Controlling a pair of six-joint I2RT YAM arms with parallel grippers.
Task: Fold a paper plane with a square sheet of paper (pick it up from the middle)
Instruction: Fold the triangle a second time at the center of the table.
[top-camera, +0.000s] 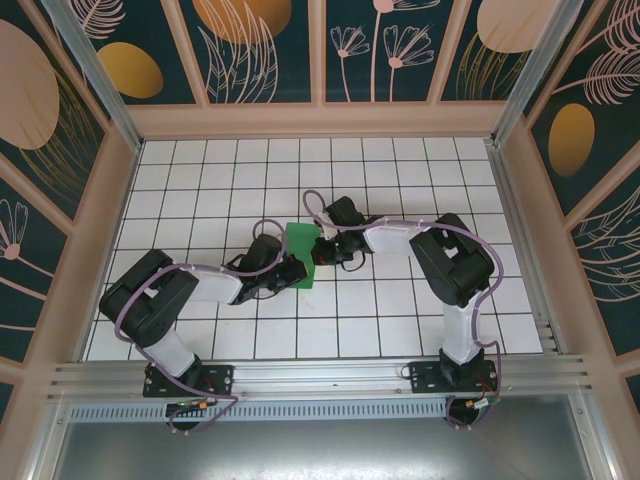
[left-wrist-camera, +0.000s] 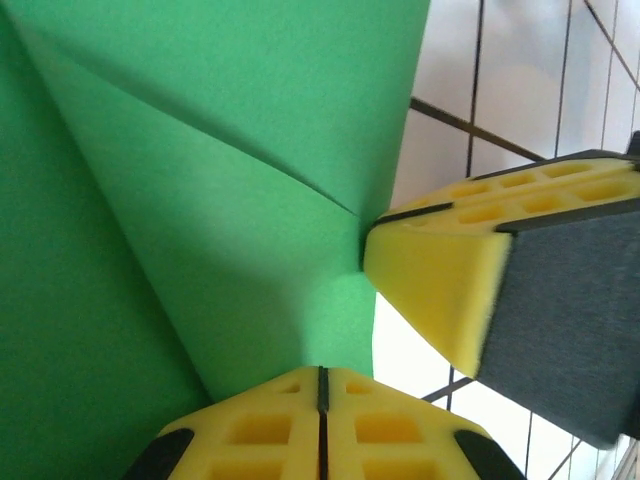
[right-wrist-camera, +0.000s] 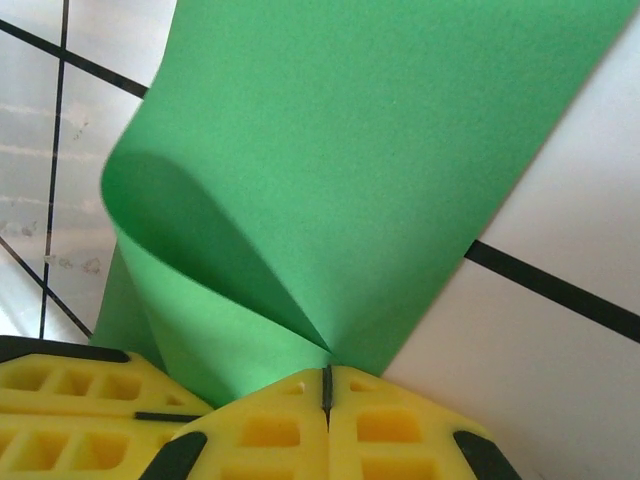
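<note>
the paper (top-camera: 300, 248) is near the middle of the table (top-camera: 200, 180), a green sheet partly folded, between the two grippers. the left gripper (top-camera: 290, 272) reaches in from the near left and meets the paper's near left part. the right gripper (top-camera: 322, 252) comes in from the right and meets its right edge.

in the left wrist view the left gripper's yellow pads (left-wrist-camera: 260, 430) are pressed together, with only a thin dark seam between them, over the paper, in from its edge. creases fan out from the upper left corner across the sheet. just right of the pads, a yellow and grey finger (left-wrist-camera: 440, 280) of the right gripper touches the same edge.

in the right wrist view the right gripper's pads are clamped tight on the paper. the sheet rises from the pinch and curls over to the left in a soft loop, not pressed flat. a finger of the left gripper lies just left of them. white tiles (right-wrist-camera: 560, 200) with dark lines show beside the paper. i cannot tell whether the sheet rests on the tiles or is lifted off them.
</note>
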